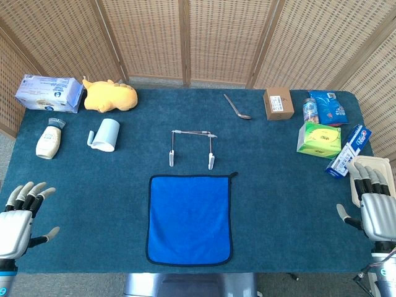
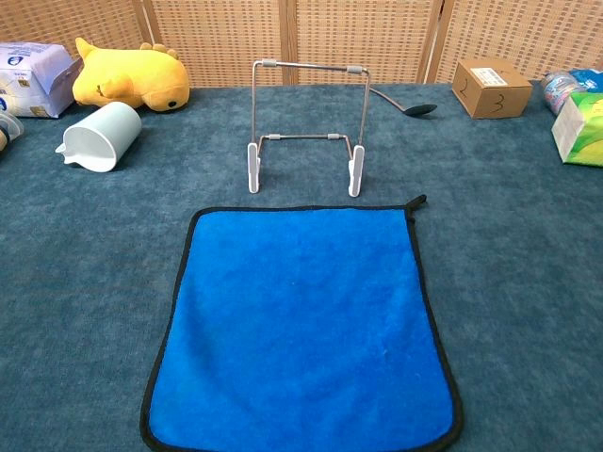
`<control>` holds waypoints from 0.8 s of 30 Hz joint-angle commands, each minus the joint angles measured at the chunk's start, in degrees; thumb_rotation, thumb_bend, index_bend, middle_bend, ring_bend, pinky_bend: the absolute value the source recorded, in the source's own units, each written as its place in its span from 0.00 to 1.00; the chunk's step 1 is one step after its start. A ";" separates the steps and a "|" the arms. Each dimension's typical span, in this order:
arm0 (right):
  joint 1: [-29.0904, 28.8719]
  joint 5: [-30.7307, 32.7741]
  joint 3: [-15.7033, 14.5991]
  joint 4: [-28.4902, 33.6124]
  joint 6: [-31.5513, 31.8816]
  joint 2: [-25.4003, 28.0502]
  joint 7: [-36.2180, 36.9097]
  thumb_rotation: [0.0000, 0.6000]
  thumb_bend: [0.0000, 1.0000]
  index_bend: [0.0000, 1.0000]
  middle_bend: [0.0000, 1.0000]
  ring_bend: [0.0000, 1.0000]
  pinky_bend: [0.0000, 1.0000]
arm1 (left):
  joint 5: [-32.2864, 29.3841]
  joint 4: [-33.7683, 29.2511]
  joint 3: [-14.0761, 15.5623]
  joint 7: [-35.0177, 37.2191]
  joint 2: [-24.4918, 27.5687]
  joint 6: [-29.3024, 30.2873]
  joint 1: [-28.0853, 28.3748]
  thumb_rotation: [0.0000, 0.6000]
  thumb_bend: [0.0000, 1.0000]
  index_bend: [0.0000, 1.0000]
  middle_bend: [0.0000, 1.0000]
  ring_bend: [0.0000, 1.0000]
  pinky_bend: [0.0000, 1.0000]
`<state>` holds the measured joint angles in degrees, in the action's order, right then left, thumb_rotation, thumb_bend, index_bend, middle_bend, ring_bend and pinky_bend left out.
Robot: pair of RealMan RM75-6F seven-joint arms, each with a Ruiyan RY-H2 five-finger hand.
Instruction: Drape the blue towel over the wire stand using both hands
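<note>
Both hands sit empty with fingers spread, left hand [image 1: 18, 216] and right hand [image 1: 374, 201] well apart from the blue towel [image 1: 189, 219] lying flat just before the wire stand [image 1: 192, 147]. Expect limp, light cloth: pinch its two far corners, one each.

Bright, even light — sharp focus

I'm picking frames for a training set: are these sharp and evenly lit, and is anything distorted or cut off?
Head view: sharp, soft even light, no glare; left hand and right hand cropped at the corners. Chest view: sharp, faint shadows under the wire stand; perspective widens the blue towel, near edge clipped.
</note>
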<state>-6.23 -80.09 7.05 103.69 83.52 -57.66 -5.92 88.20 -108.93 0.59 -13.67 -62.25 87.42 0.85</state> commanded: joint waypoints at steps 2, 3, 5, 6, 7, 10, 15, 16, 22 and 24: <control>-0.07 -0.01 0.06 -0.09 0.00 -0.13 0.11 1.00 0.30 0.01 0.07 0.02 0.00 | 0.06 -0.01 0.04 -0.03 -0.01 0.07 -0.06 1.00 0.23 0.20 0.15 0.08 0.06; -0.10 0.00 0.07 -0.12 -0.05 -0.19 0.14 1.00 0.30 0.01 0.07 0.02 0.00 | 0.05 -0.01 0.07 -0.02 -0.01 0.08 -0.09 1.00 0.23 0.20 0.15 0.08 0.06; -0.20 0.07 0.06 -0.18 -0.26 -0.31 0.22 1.00 0.30 0.01 0.07 0.02 0.00 | 0.02 0.00 0.16 0.01 0.02 0.09 -0.17 1.00 0.23 0.20 0.15 0.08 0.06; -0.21 -0.01 0.04 -0.14 -0.28 -0.33 0.28 1.00 0.29 0.01 0.07 0.02 0.00 | 0.02 0.04 0.20 0.02 0.02 0.11 -0.21 1.00 0.23 0.20 0.15 0.08 0.06; -0.23 -0.16 -0.03 -0.15 -0.32 -0.35 0.36 1.00 0.30 0.01 0.07 0.02 0.00 | 0.08 0.12 0.27 0.01 0.01 0.23 -0.32 1.00 0.23 0.20 0.15 0.08 0.06; -0.24 -0.60 -0.17 -0.19 -0.27 -0.37 0.55 1.00 0.30 0.01 0.07 0.02 0.00 | 0.39 0.26 0.48 0.34 0.00 0.65 -0.63 1.00 0.23 0.20 0.15 0.08 0.06; 0.04 -1.14 -0.25 -0.17 0.34 -0.08 0.90 1.00 0.29 0.01 0.07 0.02 0.00 | 0.80 0.62 0.61 1.05 0.17 1.04 -0.88 1.00 0.23 0.20 0.15 0.08 0.06; 0.11 -1.16 -0.26 -0.08 0.42 0.00 0.95 1.00 0.29 0.01 0.07 0.02 0.00 | 0.80 0.72 0.58 1.20 0.19 0.99 -0.84 1.00 0.23 0.20 0.15 0.09 0.07; 0.06 -1.46 -0.34 0.19 0.13 0.47 2.06 1.00 0.30 0.01 0.07 0.03 0.00 | 1.69 1.74 0.34 1.91 -0.19 0.84 -0.38 1.00 0.23 0.22 0.17 0.11 0.08; -0.22 -2.01 -0.53 -0.09 -0.51 0.83 2.81 1.00 0.30 0.02 0.07 0.03 0.01 | 2.00 1.95 0.40 1.57 0.13 0.19 0.04 1.00 0.23 0.22 0.17 0.11 0.08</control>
<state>-6.29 -81.81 6.63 103.74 83.32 -57.02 -3.42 90.06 -107.08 0.97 -11.94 -62.28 87.87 0.69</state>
